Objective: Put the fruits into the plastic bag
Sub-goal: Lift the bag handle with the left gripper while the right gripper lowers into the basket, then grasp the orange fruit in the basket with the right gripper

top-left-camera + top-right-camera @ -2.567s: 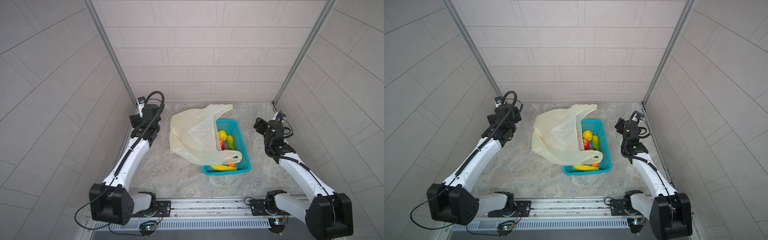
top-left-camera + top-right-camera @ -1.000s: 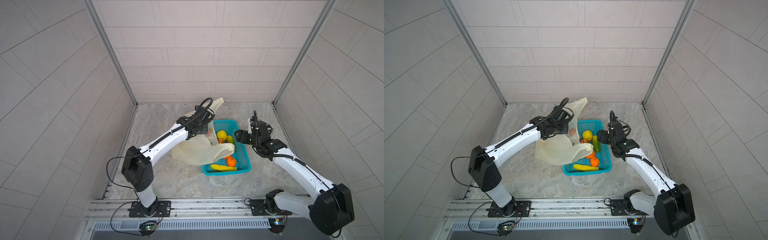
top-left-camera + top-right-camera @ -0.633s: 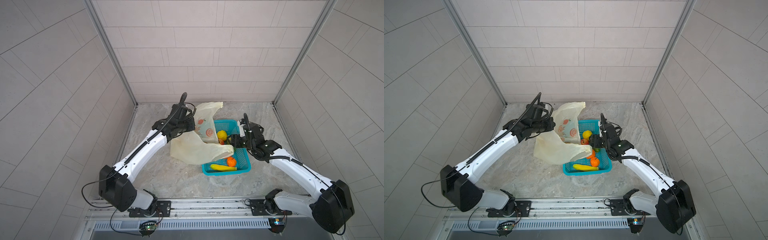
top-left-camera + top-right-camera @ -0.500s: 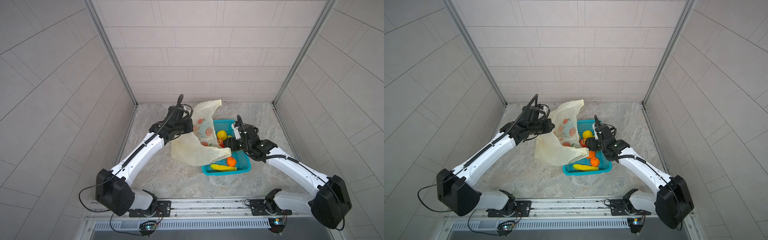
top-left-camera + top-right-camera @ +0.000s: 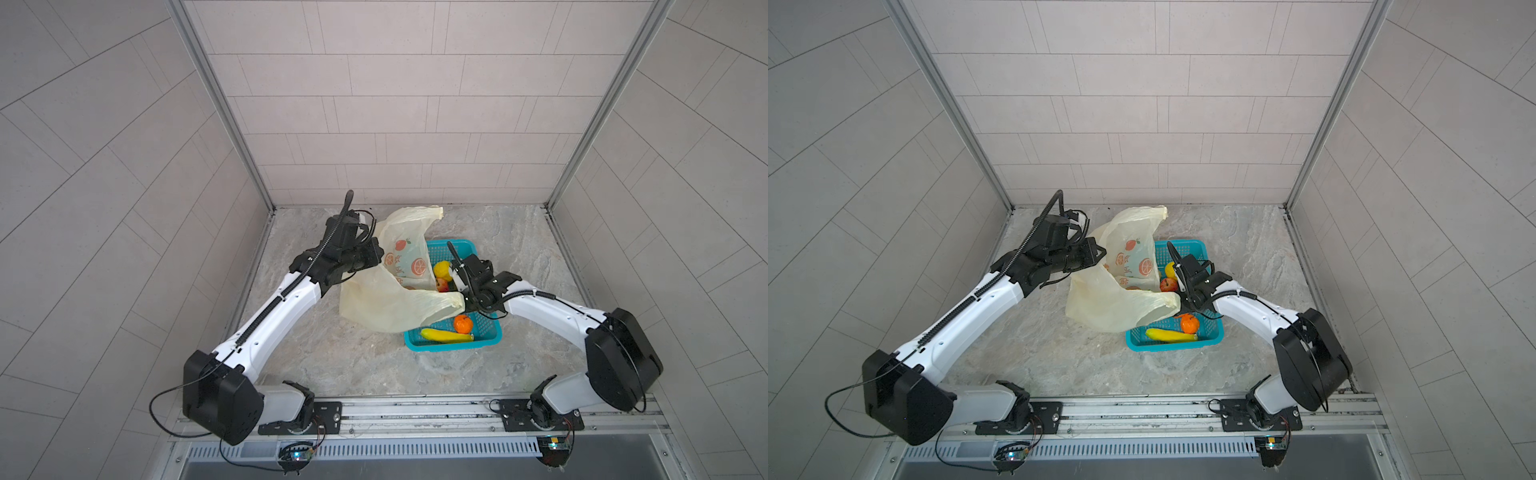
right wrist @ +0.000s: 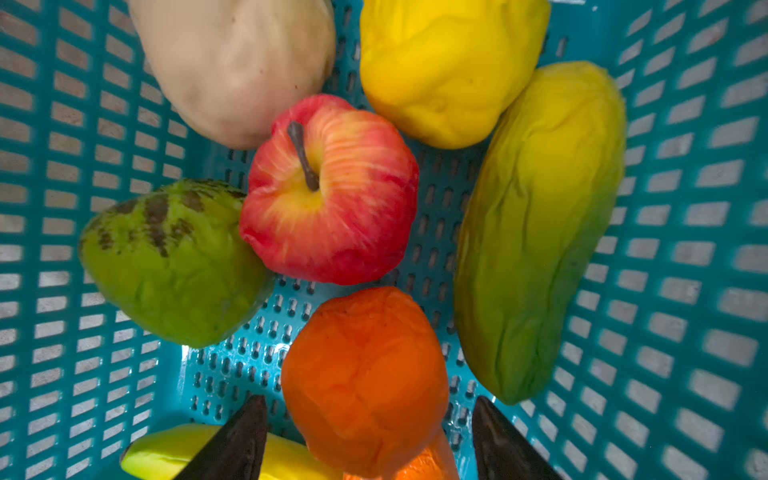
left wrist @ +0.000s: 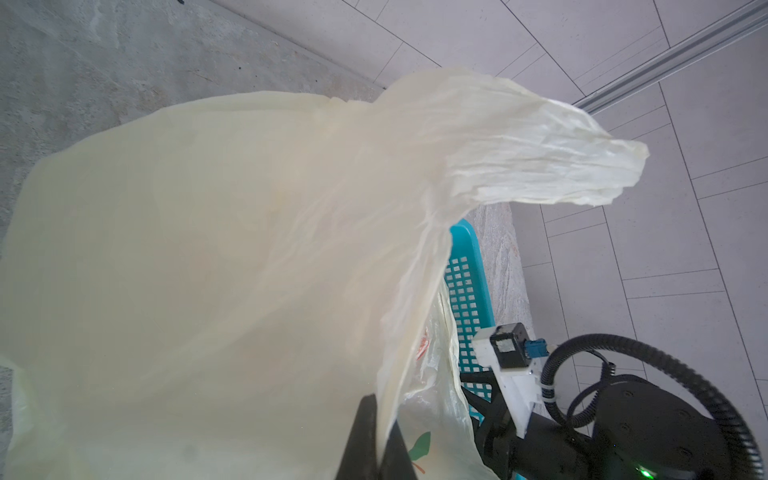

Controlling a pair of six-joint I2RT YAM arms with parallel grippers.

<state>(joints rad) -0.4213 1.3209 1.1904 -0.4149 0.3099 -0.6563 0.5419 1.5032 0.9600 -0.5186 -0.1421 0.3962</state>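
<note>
L pincer (image 7: 380, 415) is clenched on the top edge of the plastic bag (image 5: 382, 299), lifting that side so the mouth gapes toward the teal basket (image 5: 453, 345). R pincer (image 6: 368, 401) is released, w/ fingers down inside the basket either side of the tangerine (image 6: 365, 374), not closed on it. All the fruits I can see sit in the basket. None in the bag, as far as I can tell.

Risks, my read: the tangerine is round and looks soft, so an off-centre squeeze could pop it out. The apple (image 6: 328, 195) sits right against it and the green-yellow oblong fruit (image 6: 540, 228) lies just beside one finger, so closing may shove the neighbours. The bag's lower lip drapes over the basket rim right by the R pincer in both top views. Lifting out could snag the film & tug it from the L grip, which is only a thin pinch.

Room: basket walls are near on both sides, so I'd go straight up first. There's bare tabletop (image 5: 519, 249) to the right of the basket & in front of it. The bag mouth is just beside the basket.
</note>
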